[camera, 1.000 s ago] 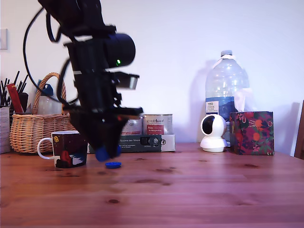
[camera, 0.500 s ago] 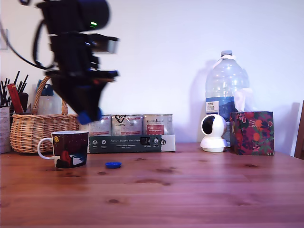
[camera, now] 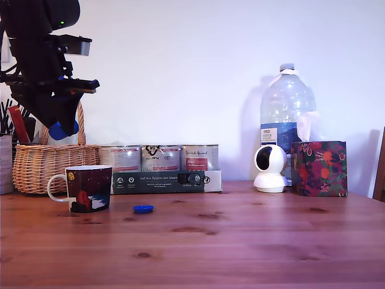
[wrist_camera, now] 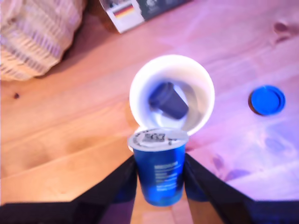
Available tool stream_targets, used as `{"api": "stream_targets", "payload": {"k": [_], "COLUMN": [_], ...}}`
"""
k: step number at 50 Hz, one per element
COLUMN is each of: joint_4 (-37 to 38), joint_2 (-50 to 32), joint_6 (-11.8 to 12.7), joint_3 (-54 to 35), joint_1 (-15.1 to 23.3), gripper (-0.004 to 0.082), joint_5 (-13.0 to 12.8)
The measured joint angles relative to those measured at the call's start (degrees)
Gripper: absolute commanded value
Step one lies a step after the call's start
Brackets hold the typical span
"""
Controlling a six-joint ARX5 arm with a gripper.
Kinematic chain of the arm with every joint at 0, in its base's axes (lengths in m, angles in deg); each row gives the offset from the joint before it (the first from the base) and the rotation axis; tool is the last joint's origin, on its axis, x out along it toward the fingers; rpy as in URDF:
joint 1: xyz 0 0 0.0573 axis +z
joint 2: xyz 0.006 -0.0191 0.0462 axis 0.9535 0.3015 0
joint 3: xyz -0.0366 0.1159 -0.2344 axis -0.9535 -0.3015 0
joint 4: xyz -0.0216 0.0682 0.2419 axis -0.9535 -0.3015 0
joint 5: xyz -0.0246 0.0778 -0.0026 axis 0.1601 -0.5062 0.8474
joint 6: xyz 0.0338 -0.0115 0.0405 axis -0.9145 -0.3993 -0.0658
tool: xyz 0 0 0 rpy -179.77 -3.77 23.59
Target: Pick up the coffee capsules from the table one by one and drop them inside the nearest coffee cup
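My gripper (camera: 61, 129) hangs high at the exterior view's left, above and slightly left of the coffee cup (camera: 89, 189). It is shut on a bright blue coffee capsule (wrist_camera: 160, 165), foil lid facing the wrist camera, with dark fingers (wrist_camera: 122, 183) on both sides. In the wrist view the cup's white rim (wrist_camera: 140, 77) lies just beyond the held capsule. A dark grey capsule (wrist_camera: 168, 100) lies on its side inside the cup. A small flat blue round piece (camera: 143, 209) rests on the table right of the cup, and the blue piece (wrist_camera: 266, 100) also shows in the wrist view.
A wicker basket (camera: 42, 164) stands behind the cup. Three silver tins (camera: 162, 158) sit behind a dark flat box (camera: 165, 180). Further to the exterior view's right are a white camera (camera: 270, 168), a large water bottle (camera: 287, 114) and a patterned box (camera: 319, 168).
The gripper has risen from the table beside the blue piece and swung to the exterior view's left, carrying the blue capsule to a spot above the cup.
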Motion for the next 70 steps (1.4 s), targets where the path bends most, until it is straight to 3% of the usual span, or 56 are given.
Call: {"api": "stream_targets", "payload": {"k": [7, 19, 46, 70], "joint_4": [0.0, -1.5, -18.0, -19.4], "joint_2": [0.0, 1.0, 20.7, 26.0], "joint_6": [1.6, 2.0, 2.9, 2.9], "joint_3": [0.0, 1.7, 27.3, 28.7], "joint_1": [0.0, 0.0, 0.3, 0.7], "gripper": [0.0231, 0.0231, 0.0230, 0.0231], "joint_5": [0.0, 0.5, 2.1, 2.6]}}
